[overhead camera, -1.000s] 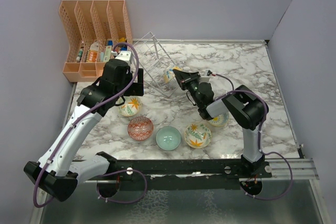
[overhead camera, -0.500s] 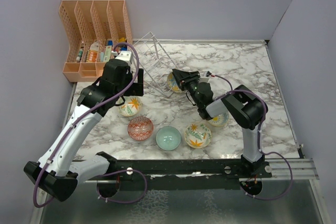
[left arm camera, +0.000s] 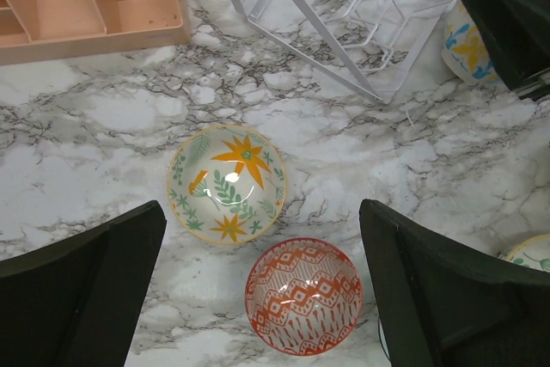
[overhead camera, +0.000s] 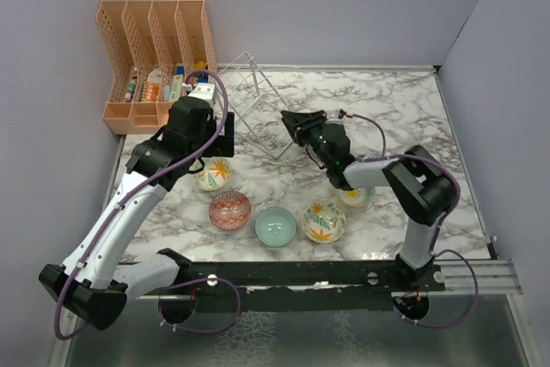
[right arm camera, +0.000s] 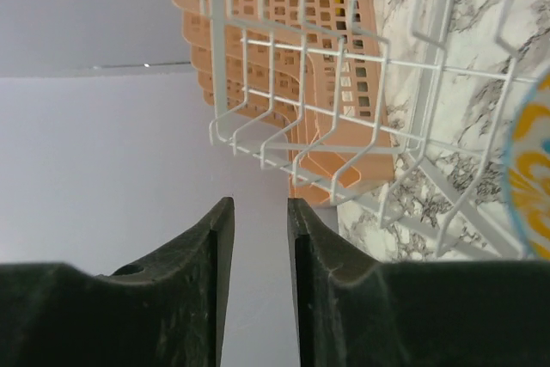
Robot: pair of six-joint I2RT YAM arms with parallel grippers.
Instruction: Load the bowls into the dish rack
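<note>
Right pincer [right arm camera: 259, 212] first: on its wrist feed I see the two fingers a narrow gap apart with nothing between them, pointing at the dish rack [right arm camera: 344, 100]. The rack's white wires fill the view, with the orange organizer [right arm camera: 284, 58] behind them. At the edge of that feed I catch a slice of the yellow-sun bowl [right arm camera: 533, 169], blue-rimmed, just beside the rack's end wires. On the other wrist feed the same bowl sits at the right end of the rack, half hidden behind the right pincer. I cannot tell whether it stands in a slot or only leans on the wire. From above, the rack lies on the far left part of the marble tabletop [overhead camera: 387, 109], just right of the organizer in the far left corner. My left pincer [left arm camera: 262, 212] hangs over the tabletop with its fingers spread wide and nothing in them. Below it are the leaf-print bowl [left arm camera: 226, 184], on the near side of the rack, and the red-patterned bowl [left arm camera: 303, 296] just nearer still. Right of the red one sit the teal bowl [overhead camera: 275, 225] and then the flower-print bowl [overhead camera: 324, 221], in a row along the near side. A sixth bowl [overhead camera: 357, 198] lies just beyond the flower-print one, partly covered by the right arm.
</note>
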